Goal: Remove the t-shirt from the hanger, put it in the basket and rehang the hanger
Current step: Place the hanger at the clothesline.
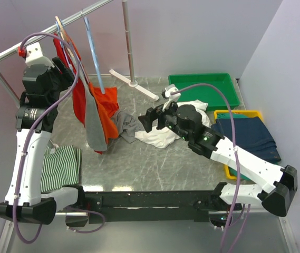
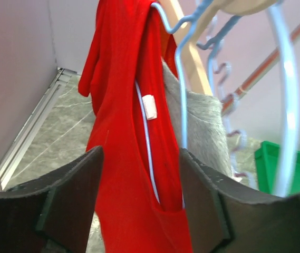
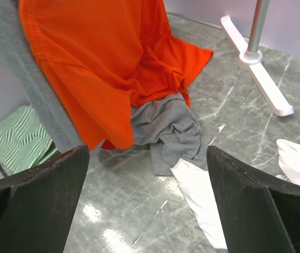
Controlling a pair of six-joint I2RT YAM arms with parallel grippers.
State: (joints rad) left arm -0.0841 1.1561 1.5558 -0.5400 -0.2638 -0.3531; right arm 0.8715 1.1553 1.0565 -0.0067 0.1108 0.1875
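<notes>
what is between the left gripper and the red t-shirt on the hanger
Nothing visible: the red t-shirt hangs right at the left gripper, filling the gap between its jaws. A grey garment hangs just beside it.

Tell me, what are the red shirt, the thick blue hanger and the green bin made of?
Red shirt: soft knit cloth, maybe cotton. It looks matte, hangs in folds and has a small sewn tag.
Thick blue hanger: probably smooth plastic, though it could be coated wire. Shiny highlights run along its curve.
Green bin: likely hard plastic, with an even colour and a moulded rim.
</notes>
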